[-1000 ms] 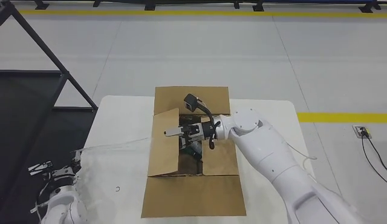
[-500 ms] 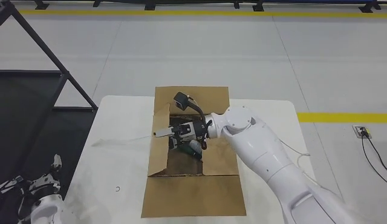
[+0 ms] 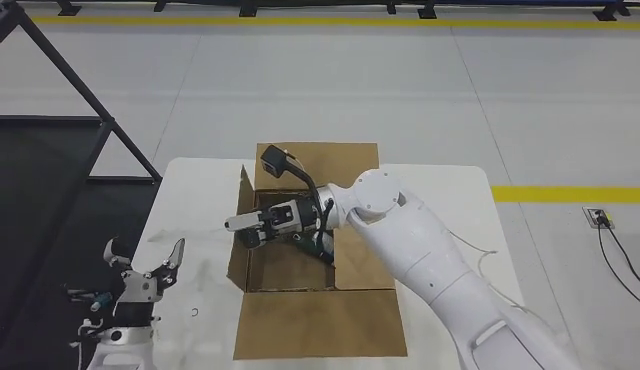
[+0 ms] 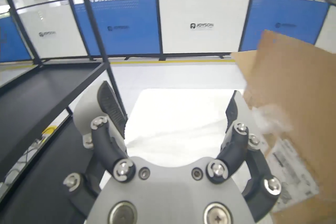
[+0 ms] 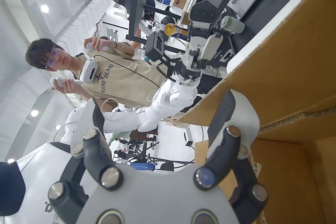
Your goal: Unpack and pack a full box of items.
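Right gripper (image 3: 245, 230) shifted leftward, at box flap (image 3: 240, 266), fingers (image 5: 231, 114) spread

The brown cardboard box (image 3: 310, 325) sits mid-way on the white table (image 3: 190, 260), with dark items (image 3: 322, 248) inside. The right gripper (image 3: 243, 232) is at the box's left flap, 1 finger (image 5: 231, 109) beside the cardboard. The left gripper (image 3: 145, 255) is at the table's near left edge, left of the box and apart from it. A black metal rack (image 3: 60, 160) stands left of the table.

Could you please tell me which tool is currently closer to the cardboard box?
Right. The right tool is at the cardboard box, by its raised side flap. The left tool is at the table's edge, apart from the box.
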`<act>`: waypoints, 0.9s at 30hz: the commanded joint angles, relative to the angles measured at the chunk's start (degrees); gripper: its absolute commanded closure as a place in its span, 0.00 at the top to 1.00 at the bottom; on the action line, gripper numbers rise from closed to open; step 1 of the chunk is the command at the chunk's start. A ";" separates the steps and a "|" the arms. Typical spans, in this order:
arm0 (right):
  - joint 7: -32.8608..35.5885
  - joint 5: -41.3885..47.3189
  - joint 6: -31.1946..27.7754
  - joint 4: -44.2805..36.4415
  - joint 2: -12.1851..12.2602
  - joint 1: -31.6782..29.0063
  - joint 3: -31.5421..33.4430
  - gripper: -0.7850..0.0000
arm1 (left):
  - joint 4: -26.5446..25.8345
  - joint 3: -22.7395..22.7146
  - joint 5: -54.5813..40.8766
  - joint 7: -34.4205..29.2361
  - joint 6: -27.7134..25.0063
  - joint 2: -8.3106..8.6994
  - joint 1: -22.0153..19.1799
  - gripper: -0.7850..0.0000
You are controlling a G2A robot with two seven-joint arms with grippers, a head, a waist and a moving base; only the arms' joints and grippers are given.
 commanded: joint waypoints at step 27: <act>-4.44 5.75 -2.45 5.39 -4.52 -1.49 -0.96 1.00 | -1.07 -6.29 -9.85 -2.24 1.18 -0.30 2.68 1.00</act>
